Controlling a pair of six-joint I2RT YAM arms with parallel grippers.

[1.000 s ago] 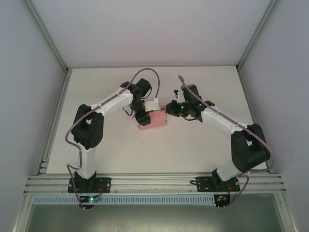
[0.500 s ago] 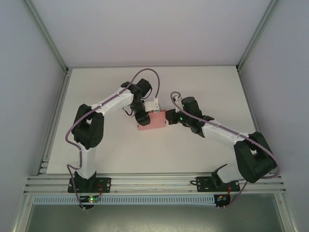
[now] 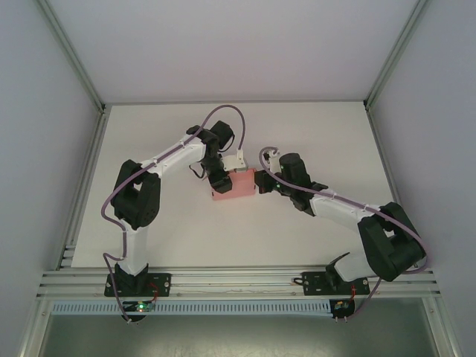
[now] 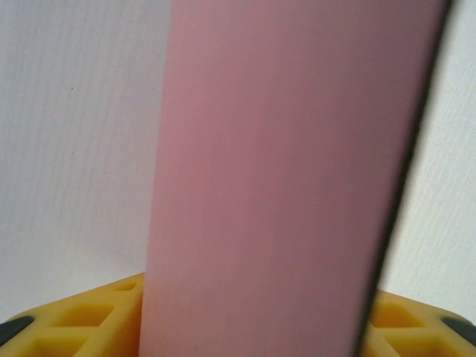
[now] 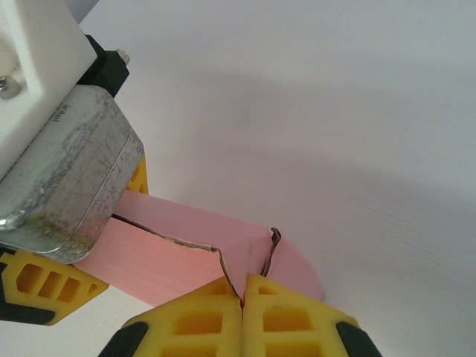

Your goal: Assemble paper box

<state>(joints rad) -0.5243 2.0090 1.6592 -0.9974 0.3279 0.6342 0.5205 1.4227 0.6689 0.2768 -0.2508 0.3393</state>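
Your left arm rises from its base, folds at the elbow and sends its forearm up and to the right over the table. The wrist then bends back toward the near edge, so the left gripper comes down on the left end of the paper box. The box lies near the middle of the table, between the two wrists. From the left wrist, the pink card runs straight up between the yellow fingers, one on each side of it, so that gripper is clamped around the box with its jaws held partway apart by the box's width. Your right arm is folded low, its elbow out to the right and its forearm stretched left and slightly away from you. This brings the right gripper up against the box's right end. Its two yellow fingertips are pressed together with no gap between them. They touch the box's open end, where a raw card edge and a small flap stand up. You cannot tell from these views whether any card is pinched between them.
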